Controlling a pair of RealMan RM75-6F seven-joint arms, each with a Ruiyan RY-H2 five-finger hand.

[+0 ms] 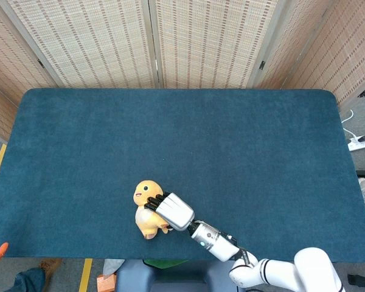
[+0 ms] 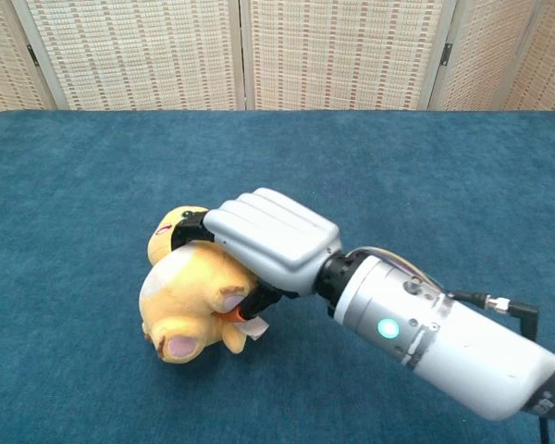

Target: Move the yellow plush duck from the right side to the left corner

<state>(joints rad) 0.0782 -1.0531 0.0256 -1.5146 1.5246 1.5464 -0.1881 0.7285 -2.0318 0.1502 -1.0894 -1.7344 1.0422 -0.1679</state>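
Woven screen panels (image 1: 109, 42) back the scene, with a blue carpeted tabletop (image 1: 231, 140) in front of them. Right hand (image 1: 172, 211) is wrapped over the yellow plush duck (image 1: 145, 208), fingers (image 2: 190, 227) curled round its neck and back and the thumb side tucked underneath by the yellow feet; firm hold as far as the chest view shows. Duck sits left of the tabletop's centre line, close to the near edge, head pointing away from the robot, pale belly facing the chest camera. Whether it is touching the pile or just off it cannot be told. Left hand is only partly visible, at the left edge of the head view. Judged step: carry in progress, roughly two-thirds along, near-left corner of the tabletop still to reach. To do it well: keep the duck lifted off the carpet so the fabric does not drag and roll it out of the grasp; hold the closure constant, since a soft body squashes and can slip through a loose wrap; travel parallel to the near edge and stay inboard of it; the arm (image 2: 444, 338) is stretched across the body, so slow down near the reach limit; lower until the duck rests on the tabletop, then release.
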